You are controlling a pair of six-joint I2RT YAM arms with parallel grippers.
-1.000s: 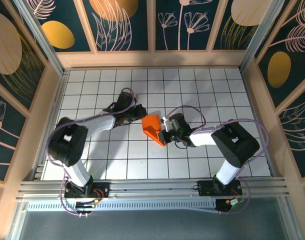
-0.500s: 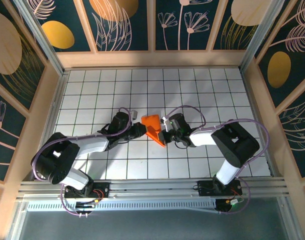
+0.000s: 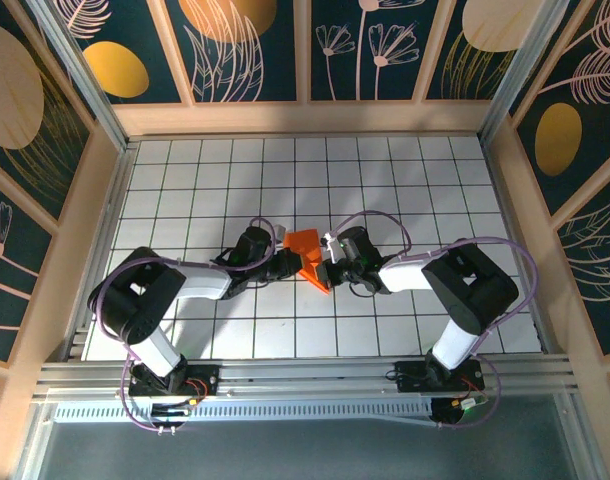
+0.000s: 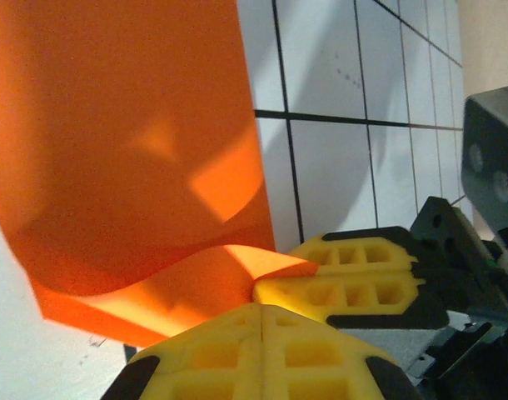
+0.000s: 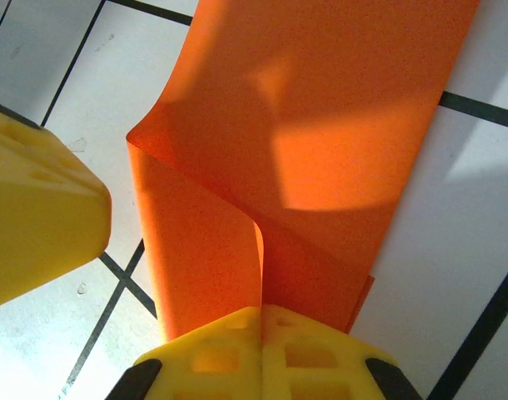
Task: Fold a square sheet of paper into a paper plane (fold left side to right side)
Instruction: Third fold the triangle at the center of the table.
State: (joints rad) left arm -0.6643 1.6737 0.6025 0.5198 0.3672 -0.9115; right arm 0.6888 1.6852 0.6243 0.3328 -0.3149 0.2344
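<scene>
Two robot arms meet over the folded orange paper (image 3: 305, 248) at the middle of the gridded desk (image 3: 405, 180). The right claw (image 5: 261, 312) is clamped on the paper's layers, apparently anchoring the wedge so a crease can be set, and one flap bows up loosely beside it. The left claw (image 4: 261, 310), fingers pressed together, noses in just beside the paper's left edge, seemingly to push that side across. The wedge lies diagonally, broad end far-left, point toward the near right.

black-and-white arms (image 3: 200, 285), purple cables (image 3: 500, 241), yellow gridded fingers (image 4: 212, 354), seemingly rubbery.
</scene>
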